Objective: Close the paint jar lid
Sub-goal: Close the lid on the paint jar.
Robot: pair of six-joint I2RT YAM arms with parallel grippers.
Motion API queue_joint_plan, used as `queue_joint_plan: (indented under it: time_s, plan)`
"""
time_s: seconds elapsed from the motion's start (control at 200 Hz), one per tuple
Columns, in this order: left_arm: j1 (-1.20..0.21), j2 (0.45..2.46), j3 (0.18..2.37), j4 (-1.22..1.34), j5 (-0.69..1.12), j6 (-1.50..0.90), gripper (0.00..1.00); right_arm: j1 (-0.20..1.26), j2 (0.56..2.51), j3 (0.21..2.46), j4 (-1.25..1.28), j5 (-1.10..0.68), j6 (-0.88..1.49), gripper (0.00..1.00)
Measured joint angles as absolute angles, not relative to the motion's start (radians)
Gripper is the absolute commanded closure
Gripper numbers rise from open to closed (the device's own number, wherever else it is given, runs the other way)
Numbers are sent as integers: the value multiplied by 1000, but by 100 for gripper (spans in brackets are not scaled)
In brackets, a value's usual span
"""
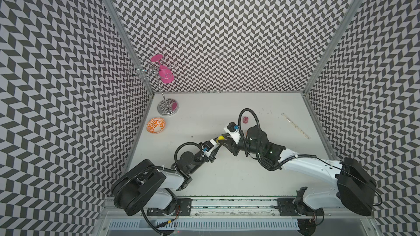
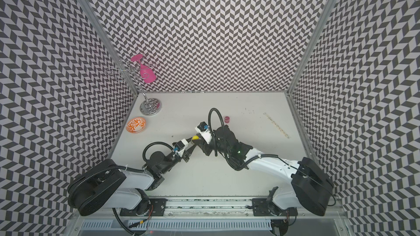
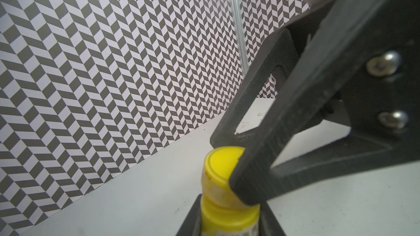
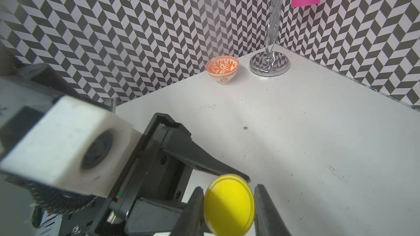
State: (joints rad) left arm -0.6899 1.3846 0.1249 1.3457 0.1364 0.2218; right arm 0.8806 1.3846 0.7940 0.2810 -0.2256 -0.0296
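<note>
In a top view the yellow paint jar was between the two arms over the middle of the counter. Doing this step well likely meant holding the body dead still while the lid was pressed or turned down squarely. The left wrist view showed the left end effector pinching the jar's paint-smeared body and the right end effector pinching its lid. In the right wrist view the lid was a smooth yellow disc between the right jaws.
</note>
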Motion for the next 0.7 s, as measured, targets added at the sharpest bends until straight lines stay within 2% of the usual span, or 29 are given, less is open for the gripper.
queue_joint_plan:
  time_s: [0.32, 0.701]
  plan:
    - [-660, 1493, 113, 1465, 278, 157, 74, 880, 1393, 787, 275, -252, -37, 80]
    - [-654, 1498, 112, 1473, 318, 148, 74, 874, 1386, 783, 270, -262, -36, 80]
